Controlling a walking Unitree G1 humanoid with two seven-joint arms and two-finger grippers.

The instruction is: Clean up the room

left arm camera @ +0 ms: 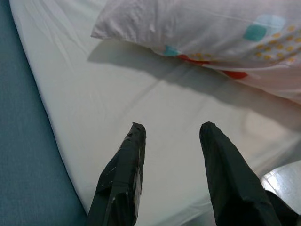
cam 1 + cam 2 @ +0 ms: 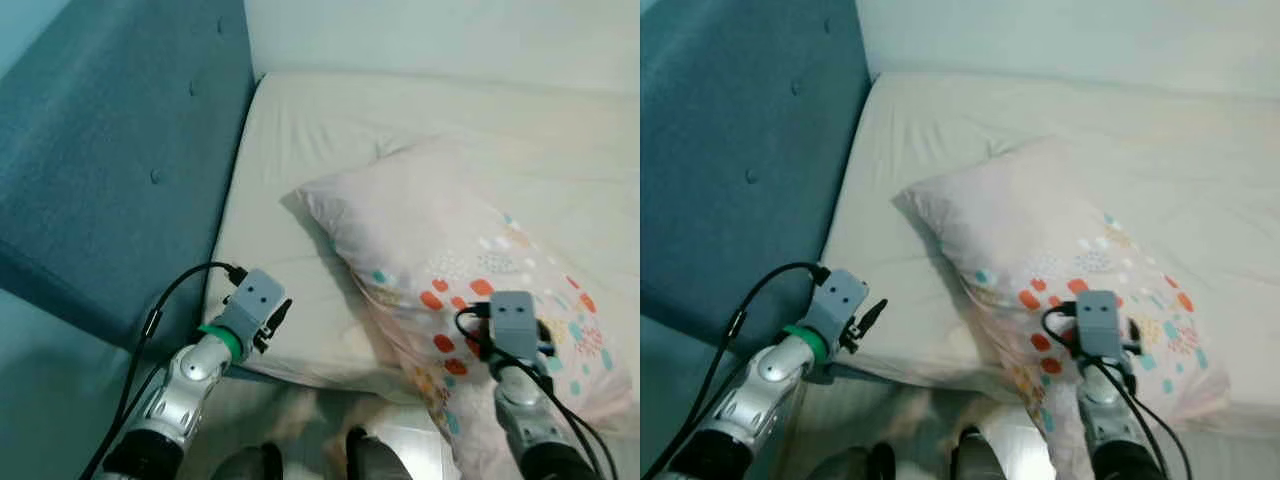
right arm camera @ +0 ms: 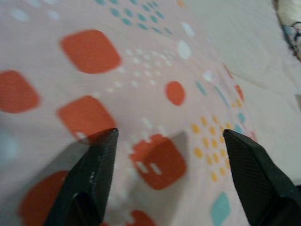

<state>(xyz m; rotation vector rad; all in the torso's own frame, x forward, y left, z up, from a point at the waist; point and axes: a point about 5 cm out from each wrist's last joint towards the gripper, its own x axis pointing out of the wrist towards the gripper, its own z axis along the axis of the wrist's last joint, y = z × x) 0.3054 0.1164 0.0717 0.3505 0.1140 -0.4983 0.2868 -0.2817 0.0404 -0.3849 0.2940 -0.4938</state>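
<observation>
A pale pink pillow with orange, teal and yellow spots lies askew on the white mattress, one end hanging over the front edge. My right gripper hovers just above the pillow's patterned end, open, with nothing between its fingers. The left gripper is open over the bare sheet near the mattress's front left corner, a short way from the pillow's white corner. In the head views the right wrist sits over the pillow and the left wrist is at the mattress edge.
A teal padded headboard runs along the left side of the bed. A pale wall stands behind the mattress. Shiny floor tiles show below the bed's front edge, between my arms.
</observation>
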